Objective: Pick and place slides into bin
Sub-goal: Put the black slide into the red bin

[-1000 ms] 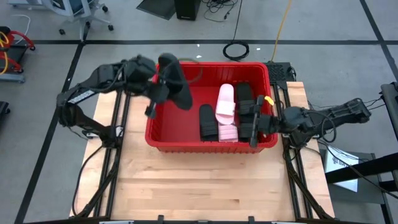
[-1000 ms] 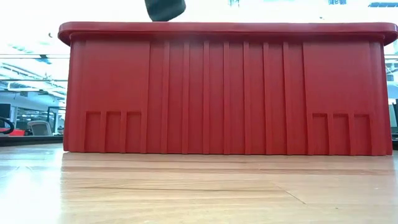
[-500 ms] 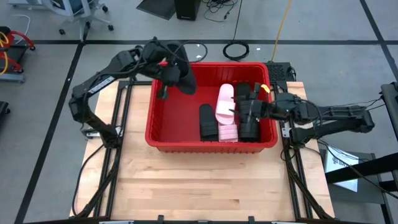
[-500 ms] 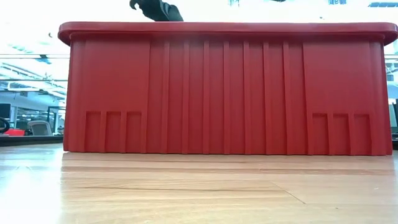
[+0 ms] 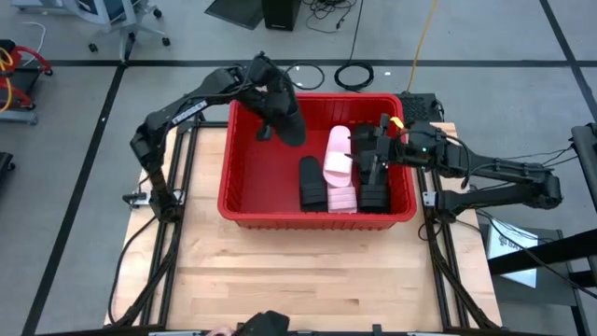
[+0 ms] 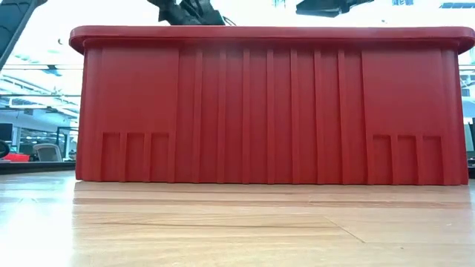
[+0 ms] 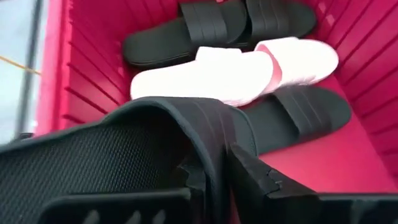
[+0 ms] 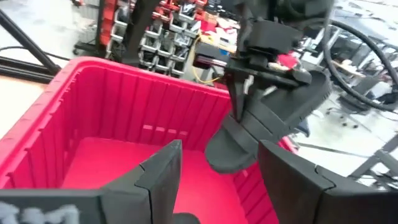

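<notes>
The red bin (image 5: 244,210) stands mid-table with several slides lying on its floor: black ones (image 5: 311,184) (image 7: 186,38) and pale pink ones (image 5: 338,154) (image 7: 208,78). My left gripper (image 5: 267,126) (image 7: 225,180) is shut on another black slide (image 5: 285,117) (image 8: 273,118), high over the bin's far left part. My right gripper (image 5: 372,157) (image 8: 217,180) stands open and level over the bin's right part, nothing between its fingers, and hides part of the black slides there. The low view shows the bin's near wall (image 6: 274,111), with dark parts above its rim. My left gripper pinches the black slide's ribbed strap (image 7: 214,140) between its two fingers, one finger (image 7: 186,183) on the footbed side of the strap, the other (image 7: 264,183) on its outer face. The fingers slant down from the table's far left. The slide hangs tilted below them, clear of the bin.
The bin's left half floor (image 5: 261,177) is bare red plastic. Wooden table top (image 5: 308,271) lies free in front of the bin. A dark object (image 5: 267,325) with a hand beside it shows at the table's near edge. Cables lie on the floor beyond.
My left gripper has carried the black slide toward the table's right and far edge, still over the bin's left part, and lower. My right gripper has swung from the bin's right rim toward the far edge, over the slides. A dark object has appeared at the near edge.
</notes>
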`<state>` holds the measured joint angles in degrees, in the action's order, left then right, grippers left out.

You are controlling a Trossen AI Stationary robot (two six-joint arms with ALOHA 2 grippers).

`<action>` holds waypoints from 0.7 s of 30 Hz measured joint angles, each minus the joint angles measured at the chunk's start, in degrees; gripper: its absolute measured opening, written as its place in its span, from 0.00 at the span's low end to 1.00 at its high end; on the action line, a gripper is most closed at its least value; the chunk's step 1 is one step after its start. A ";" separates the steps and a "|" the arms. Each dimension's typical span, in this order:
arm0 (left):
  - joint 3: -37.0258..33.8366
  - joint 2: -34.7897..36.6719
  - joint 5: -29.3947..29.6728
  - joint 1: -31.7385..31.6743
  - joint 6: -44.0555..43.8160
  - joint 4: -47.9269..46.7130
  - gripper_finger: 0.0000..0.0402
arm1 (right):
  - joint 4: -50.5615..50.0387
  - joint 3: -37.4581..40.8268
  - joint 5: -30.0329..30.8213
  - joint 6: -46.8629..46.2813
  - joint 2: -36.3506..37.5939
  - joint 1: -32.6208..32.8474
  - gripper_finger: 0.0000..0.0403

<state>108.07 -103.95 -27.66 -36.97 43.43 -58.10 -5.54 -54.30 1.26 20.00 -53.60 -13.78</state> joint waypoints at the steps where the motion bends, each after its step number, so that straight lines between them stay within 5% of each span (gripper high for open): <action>1: 0.67 -0.98 -1.32 -0.31 -0.24 -0.53 0.13 | -0.12 0.00 -0.95 -0.27 0.00 -0.43 0.50; 6: 3.43 -5.42 -8.65 -0.24 -0.79 -3.95 0.14 | -0.77 0.00 -4.63 -1.32 -0.03 -1.97 0.50; 21: 3.87 -14.84 -8.75 6.15 1.23 -4.28 0.14 | -1.61 -0.02 -9.05 -0.90 -4.29 -2.36 0.50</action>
<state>111.94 -118.79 -36.41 -30.82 44.66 -62.37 -7.15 -54.32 -7.79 19.09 -57.89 -16.14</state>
